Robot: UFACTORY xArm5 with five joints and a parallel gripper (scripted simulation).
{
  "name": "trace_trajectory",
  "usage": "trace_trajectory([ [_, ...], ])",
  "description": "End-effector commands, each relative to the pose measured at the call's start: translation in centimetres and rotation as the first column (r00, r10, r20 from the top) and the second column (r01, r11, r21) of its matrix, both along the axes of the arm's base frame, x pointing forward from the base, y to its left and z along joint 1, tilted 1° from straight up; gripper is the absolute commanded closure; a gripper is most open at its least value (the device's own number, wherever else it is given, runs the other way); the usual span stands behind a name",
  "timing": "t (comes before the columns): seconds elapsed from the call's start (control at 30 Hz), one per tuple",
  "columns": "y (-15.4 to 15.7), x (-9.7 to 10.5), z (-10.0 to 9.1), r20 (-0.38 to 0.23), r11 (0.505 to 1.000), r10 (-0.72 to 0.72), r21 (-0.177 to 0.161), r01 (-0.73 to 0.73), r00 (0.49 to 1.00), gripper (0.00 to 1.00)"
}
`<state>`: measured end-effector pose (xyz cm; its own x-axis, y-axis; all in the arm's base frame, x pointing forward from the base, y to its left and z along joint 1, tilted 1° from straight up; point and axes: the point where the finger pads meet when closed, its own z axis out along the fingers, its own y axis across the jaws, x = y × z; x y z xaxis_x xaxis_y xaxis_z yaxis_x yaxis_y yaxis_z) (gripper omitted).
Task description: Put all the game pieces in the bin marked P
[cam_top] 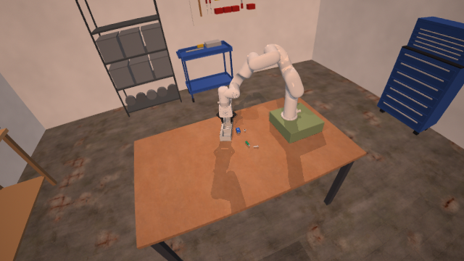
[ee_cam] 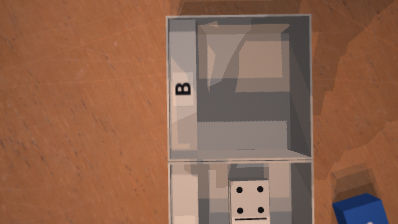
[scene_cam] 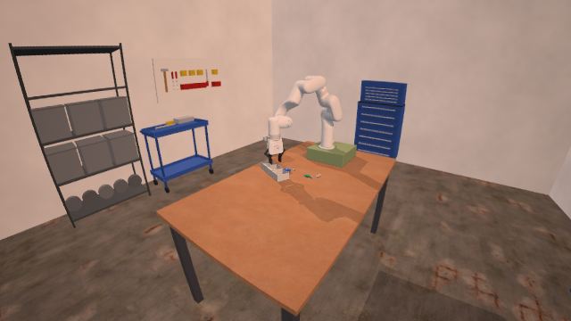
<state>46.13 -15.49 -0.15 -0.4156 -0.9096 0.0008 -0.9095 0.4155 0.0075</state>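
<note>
Two grey bins stand end to end on the table [cam_top: 225, 135]. In the wrist view the upper one is marked B [ee_cam: 240, 87] and is empty. The lower bin holds a white domino [ee_cam: 249, 200] lying flat inside; its mark is out of view. A blue game piece [ee_cam: 365, 210] sits on the table just right of the lower bin, and also shows in the top view [cam_top: 238, 130]. My gripper [cam_top: 225, 125] hangs straight over the bins, open and holding nothing. Its fingers do not show in the wrist view.
A small green object [cam_top: 247, 143] and a small silver one [cam_top: 256, 146] lie on the table right of the bins, and a tiny grey piece [cam_top: 245, 130] lies near the blue piece. The arm's green base block [cam_top: 296, 124] stands at the back right.
</note>
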Motion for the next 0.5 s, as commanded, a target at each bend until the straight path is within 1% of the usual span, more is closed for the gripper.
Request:
trace_trajectory([
  [0.0,0.0,0.2,1.9,0.006,1.0,0.0,-0.002,0.0,1.0,0.0],
  [0.2,0.0,0.3,4.3,0.007,1.0,0.0,-0.002,0.0,1.0,0.0],
  [0.27,0.0,0.3,4.3,0.007,1.0,0.0,-0.002,0.0,1.0,0.0],
  [0.47,0.0,0.3,6.7,0.007,1.0,0.0,-0.002,0.0,1.0,0.0],
])
